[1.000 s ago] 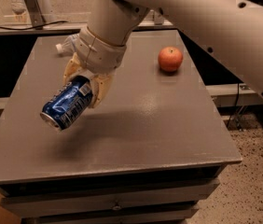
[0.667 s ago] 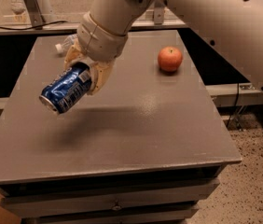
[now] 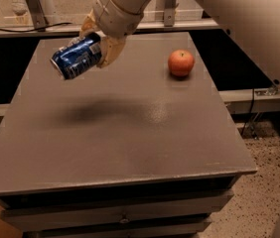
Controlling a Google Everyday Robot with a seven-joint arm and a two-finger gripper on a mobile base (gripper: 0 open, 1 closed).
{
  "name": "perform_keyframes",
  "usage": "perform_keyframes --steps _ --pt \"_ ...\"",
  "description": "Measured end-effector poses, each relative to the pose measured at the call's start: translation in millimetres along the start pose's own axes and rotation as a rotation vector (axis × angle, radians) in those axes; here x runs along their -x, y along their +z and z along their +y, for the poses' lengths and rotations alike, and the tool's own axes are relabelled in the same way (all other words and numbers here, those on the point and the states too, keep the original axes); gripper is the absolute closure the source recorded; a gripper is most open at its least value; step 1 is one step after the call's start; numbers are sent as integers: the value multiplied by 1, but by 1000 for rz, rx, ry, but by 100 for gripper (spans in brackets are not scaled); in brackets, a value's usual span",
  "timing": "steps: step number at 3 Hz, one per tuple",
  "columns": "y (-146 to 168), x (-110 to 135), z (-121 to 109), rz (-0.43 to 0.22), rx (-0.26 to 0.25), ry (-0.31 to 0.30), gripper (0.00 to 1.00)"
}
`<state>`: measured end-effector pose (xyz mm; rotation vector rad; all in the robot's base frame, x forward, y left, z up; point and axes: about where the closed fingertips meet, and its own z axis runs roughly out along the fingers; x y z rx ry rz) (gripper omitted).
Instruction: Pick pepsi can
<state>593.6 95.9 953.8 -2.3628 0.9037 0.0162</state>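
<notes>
Drawer front [image 3: 122,217]: nearest to us, below the table edge, closed.
Table [image 3: 145,152]: grey, flat top; the near half carries nothing we can see.
Shadow [image 3: 93,114]: a soft dark patch on the left middle of the top. It sits apart from the object casting it, so we judge the object is well clear of the surface.
Pepsi can [image 3: 75,61]: in the air over the left rear part of the table. It lies tilted, with one silver end pointing down-left toward us. Nothing but the gripper touches it.
Gripper [image 3: 95,47]: above the table's left rear, at the upper-right end of the can.
Fingers [image 3: 112,46]: tan pads clamped on the can, one on the near side, one partly hidden behind it.
Handling, our judgement: thin metal wall, light, and it dents under hard squeeze. The painted side is smooth and may slip.
Hold point, our judgement: across the round body. The present hold sits toward one end, so the free end hangs lower; mid-body would balance better.
Progress, our judgement: the pick looks done, as the can rides off the table.
Apple [image 3: 180,62]: red, resting on the right rear of the top, well apart from the can.
Arm [image 3: 229,14]: white, entering from the upper right.
</notes>
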Motion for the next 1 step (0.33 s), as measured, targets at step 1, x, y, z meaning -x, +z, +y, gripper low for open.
perform_keyframes --steps 1 --pt "-1 -1 -1 4 -4 6 100"
